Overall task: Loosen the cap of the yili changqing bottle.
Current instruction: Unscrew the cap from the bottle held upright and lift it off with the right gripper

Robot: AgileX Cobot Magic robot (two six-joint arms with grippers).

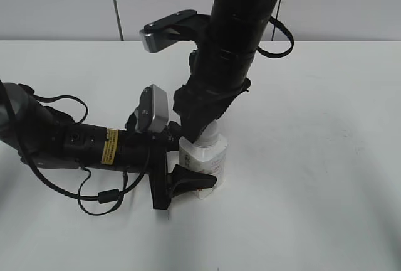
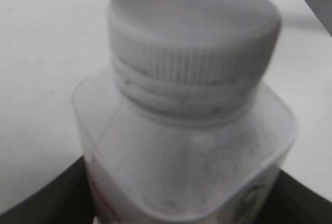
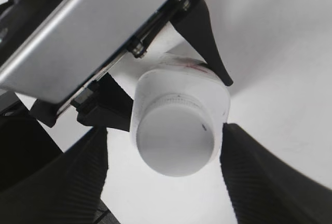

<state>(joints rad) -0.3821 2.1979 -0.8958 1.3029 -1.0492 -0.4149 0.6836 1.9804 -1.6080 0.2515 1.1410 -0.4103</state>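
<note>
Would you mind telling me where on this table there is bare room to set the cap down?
The table is bare right of the bottle and along the near edge. It is crowded left of the bottle, where the left gripper and its arm lie. The right gripper straddles the cap from above.

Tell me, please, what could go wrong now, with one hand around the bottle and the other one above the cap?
1. The right hand is open, its fingers apart from the cap; closing off-centre could push the bottle sideways.
2. The left hand holds the body low, so twisting might turn the whole bottle.
3. Squeezing too hard may dent the thin plastic.
</note>
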